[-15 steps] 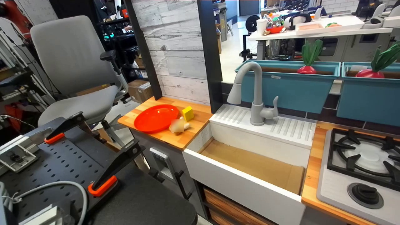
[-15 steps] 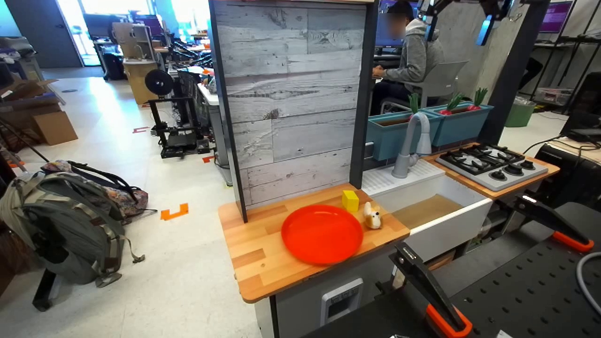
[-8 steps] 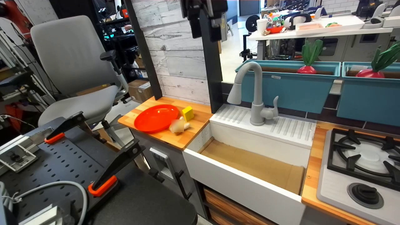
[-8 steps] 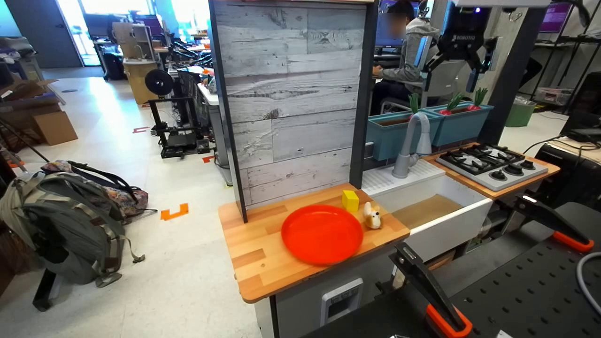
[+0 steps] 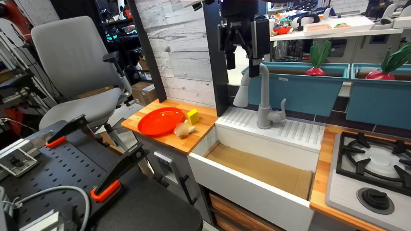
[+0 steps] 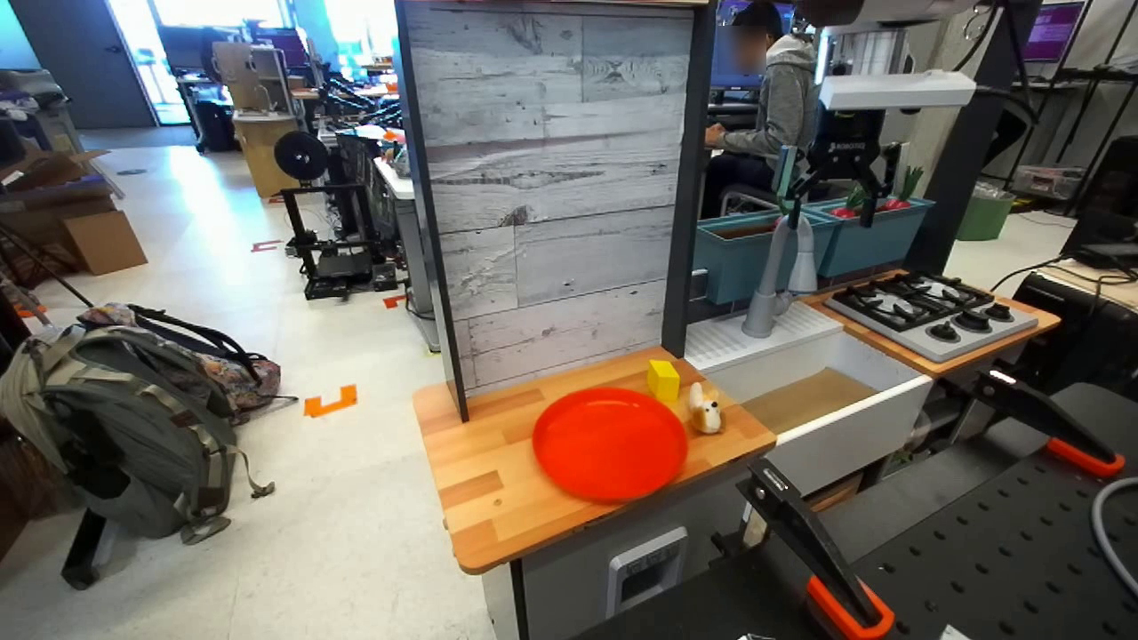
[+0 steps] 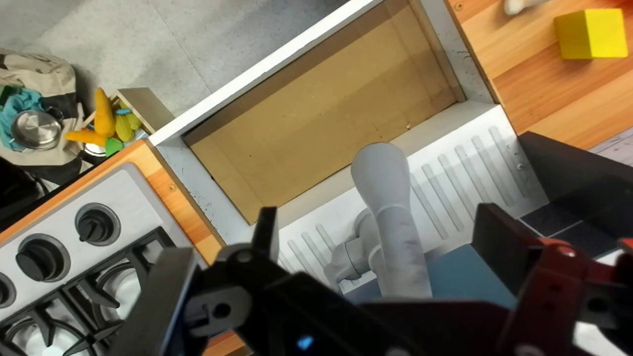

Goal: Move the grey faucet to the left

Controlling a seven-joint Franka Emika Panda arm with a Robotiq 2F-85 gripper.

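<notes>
Bright light, washed-out far windows [image 6: 218, 11], small glint on red plate [image 5: 159, 122], shadows across cardboard [image 7: 316, 133], blurred face [image 6: 751, 52]

In an exterior view, the matte grey gooseneck faucet [image 5: 265, 93] stands upright on the far ribbed ledge [image 5: 300, 133] of the white sink [image 5: 253, 199], its flared spout head [image 5: 241, 96] hanging to the left, its small lever [image 5: 283, 108] at right.
</notes>
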